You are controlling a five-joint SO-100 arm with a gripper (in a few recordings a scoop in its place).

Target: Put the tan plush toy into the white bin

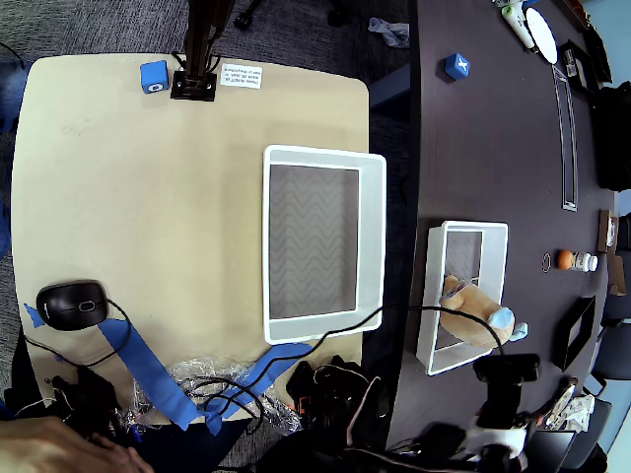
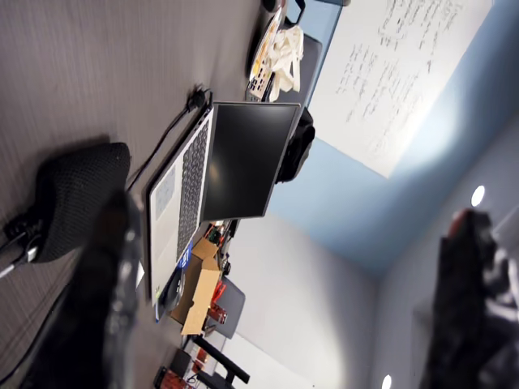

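In the overhead view the tan plush toy [image 1: 475, 307] lies in the near end of a smaller, narrower white bin [image 1: 434, 296] on the dark table, its light blue part hanging over the right rim. The white bin [image 1: 373, 236], wide with a grey zigzag bottom, stands to the left on the tan table and holds nothing. My gripper [image 1: 507, 371] hovers just below the plush toy. The wrist view points out across the room; my gripper [image 2: 292, 219] is open there, two blurred dark fingers [image 2: 97, 308] far apart with nothing between them.
A black cable runs across the near right corner of the wide bin, the left rim of the smaller bin and the plush toy. A computer mouse [image 1: 71, 304], blue tape [image 1: 148, 370] and a cable tangle sit along the tan table's near edge. A blue cube [image 1: 154, 75] and a dark stand [image 1: 194, 84] are at its far edge.
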